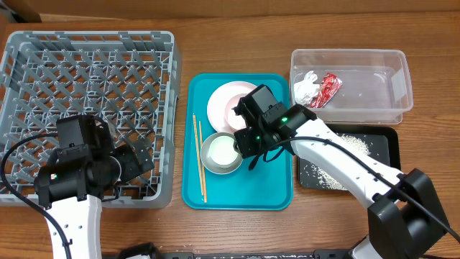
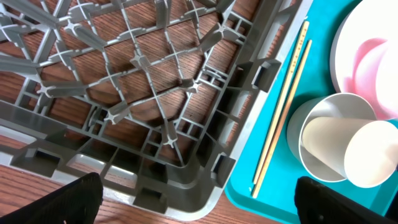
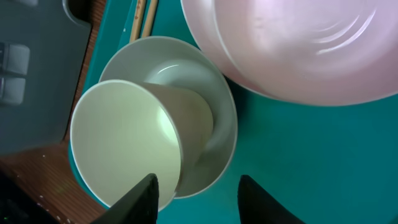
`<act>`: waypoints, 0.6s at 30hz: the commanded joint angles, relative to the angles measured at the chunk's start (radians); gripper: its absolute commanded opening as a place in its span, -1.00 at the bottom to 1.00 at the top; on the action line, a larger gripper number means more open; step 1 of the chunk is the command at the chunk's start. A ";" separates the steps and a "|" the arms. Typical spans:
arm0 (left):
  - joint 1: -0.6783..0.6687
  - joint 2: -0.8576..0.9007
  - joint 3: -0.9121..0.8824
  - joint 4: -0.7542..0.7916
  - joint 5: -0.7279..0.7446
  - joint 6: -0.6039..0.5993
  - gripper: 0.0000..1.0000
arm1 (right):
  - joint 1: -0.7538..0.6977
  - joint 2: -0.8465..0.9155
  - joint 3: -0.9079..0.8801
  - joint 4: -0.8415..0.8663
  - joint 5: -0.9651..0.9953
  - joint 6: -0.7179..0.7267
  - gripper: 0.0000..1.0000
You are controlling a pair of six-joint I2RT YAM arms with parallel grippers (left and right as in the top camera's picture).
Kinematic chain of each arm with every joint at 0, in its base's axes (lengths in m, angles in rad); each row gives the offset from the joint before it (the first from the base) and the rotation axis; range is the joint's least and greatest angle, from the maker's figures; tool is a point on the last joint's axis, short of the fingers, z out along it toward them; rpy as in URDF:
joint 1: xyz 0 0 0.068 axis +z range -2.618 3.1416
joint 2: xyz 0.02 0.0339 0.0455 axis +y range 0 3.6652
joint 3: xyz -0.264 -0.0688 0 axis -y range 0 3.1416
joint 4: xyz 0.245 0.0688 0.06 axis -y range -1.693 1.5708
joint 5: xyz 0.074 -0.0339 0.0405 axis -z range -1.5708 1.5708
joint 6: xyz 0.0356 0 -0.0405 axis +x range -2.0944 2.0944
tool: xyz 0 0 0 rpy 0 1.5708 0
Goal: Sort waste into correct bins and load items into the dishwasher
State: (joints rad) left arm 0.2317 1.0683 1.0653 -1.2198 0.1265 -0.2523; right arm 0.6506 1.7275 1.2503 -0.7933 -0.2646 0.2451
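My right gripper (image 3: 199, 202) hung released above the teal rectangular serving tray (image 1: 244, 191), its two dark fingers (image 3: 144, 198) spread apart and clasping nothing. One finger stood right at the rim of the small white cup (image 3: 127, 146); whether it touched, I could not tell. The cup lay tipped on its side inside the grey metal bowl (image 3: 221, 134), its mouth reaching out over the bowl's edge. Just beside that bowl, the smaller pinkish-white bowl (image 3: 298, 50) sat on the large round white plate (image 1: 214, 108). The thin wooden chopsticks (image 1: 199, 158) lay side by side along the tray's left edge. My left gripper (image 2: 198, 185) was likewise slack and empty, fingers wide apart, over the near right corner of the large square grey plastic dish rack (image 1: 86, 36), which held no dishes that I could see. To my right, right beside the teal tray, the clear rectangular plastic tub (image 1: 402, 79) held the crumpled white tissue (image 1: 305, 89) and, touching it, the crinkled shiny red wrapper (image 1: 328, 88). Just in front of the tub, the shallow black rectangular tray (image 1: 392, 162) carried scattered pale rice-like grains (image 1: 352, 144). Everything rested on the brown wooden table (image 1: 237, 36).
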 commanded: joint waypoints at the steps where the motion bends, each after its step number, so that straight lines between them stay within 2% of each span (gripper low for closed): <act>1: 0.005 0.003 0.018 0.001 -0.006 0.020 1.00 | 0.005 0.003 -0.017 0.006 -0.019 0.045 -0.17; 9: 0.005 0.003 0.018 0.001 -0.006 0.020 1.00 | 0.022 0.003 -0.063 0.048 -0.026 0.071 -0.20; 16: 0.005 0.003 0.018 0.000 -0.006 0.020 1.00 | 0.024 0.018 -0.068 0.055 -0.026 0.133 -0.59; 18: 0.005 0.003 0.018 -0.003 -0.006 0.020 1.00 | 0.024 0.038 -0.068 0.054 -0.027 0.153 -0.64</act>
State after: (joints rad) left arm 0.2317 1.0683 1.0653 -1.2198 0.1265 -0.2523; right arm 0.6701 1.7329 1.1892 -0.7433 -0.2848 0.3626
